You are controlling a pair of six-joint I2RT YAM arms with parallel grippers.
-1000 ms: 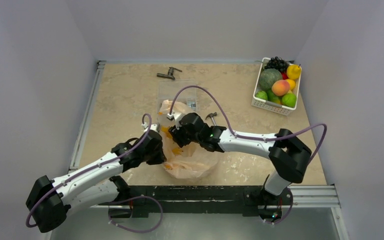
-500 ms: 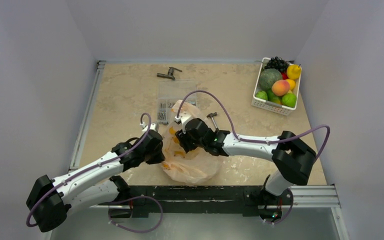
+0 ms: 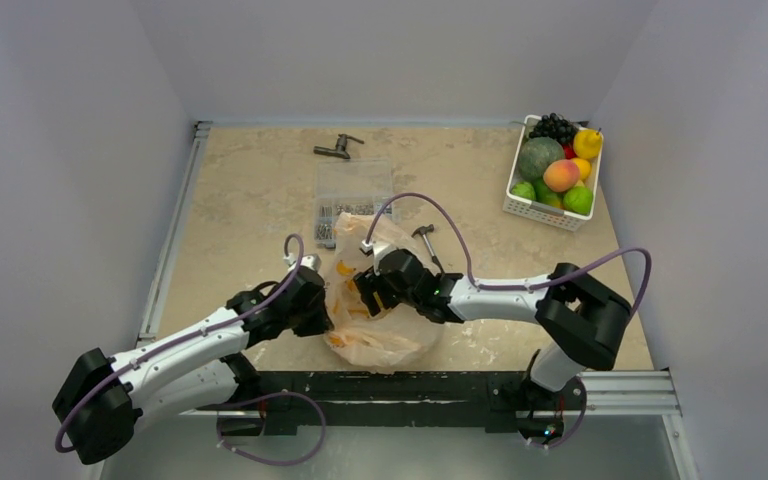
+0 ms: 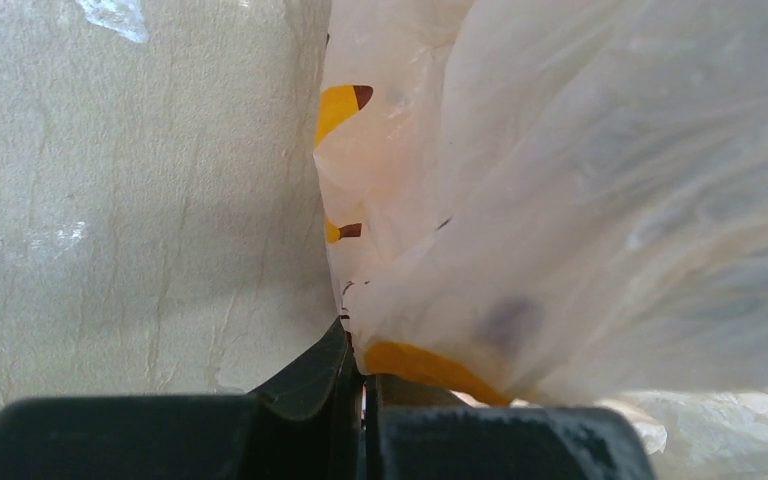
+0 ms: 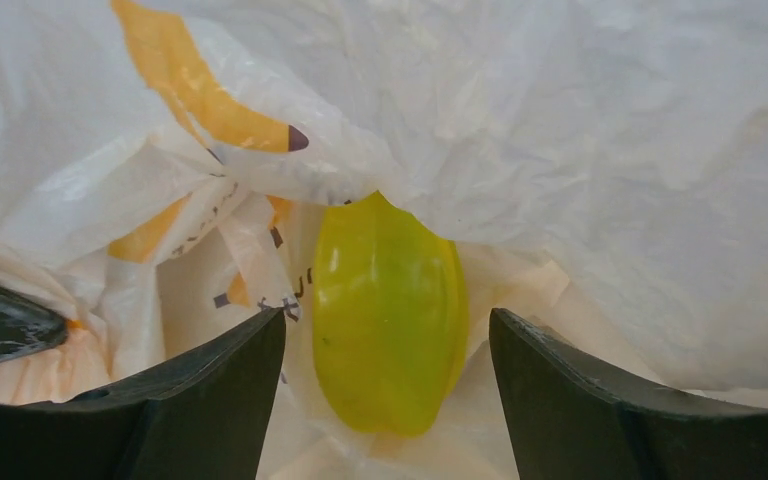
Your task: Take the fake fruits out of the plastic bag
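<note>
The translucent peach-orange plastic bag lies crumpled near the table's front edge, between both arms. My left gripper is shut on the bag's left edge; in the left wrist view the jaws pinch the film. My right gripper is open and reaches into the bag's mouth. In the right wrist view a glossy yellow-green ridged fake fruit lies inside the bag between my open fingers, untouched. Other fruits in the bag are hidden.
A white basket of fruits and a dark green melon stands at the back right. A clear parts box lies behind the bag, a small hammer beside it, and a metal tool at the back.
My right gripper has moved toward the front and deeper into the bag. The bag has shifted forward and bunched up, uncovering the parts box. My left gripper keeps its hold.
</note>
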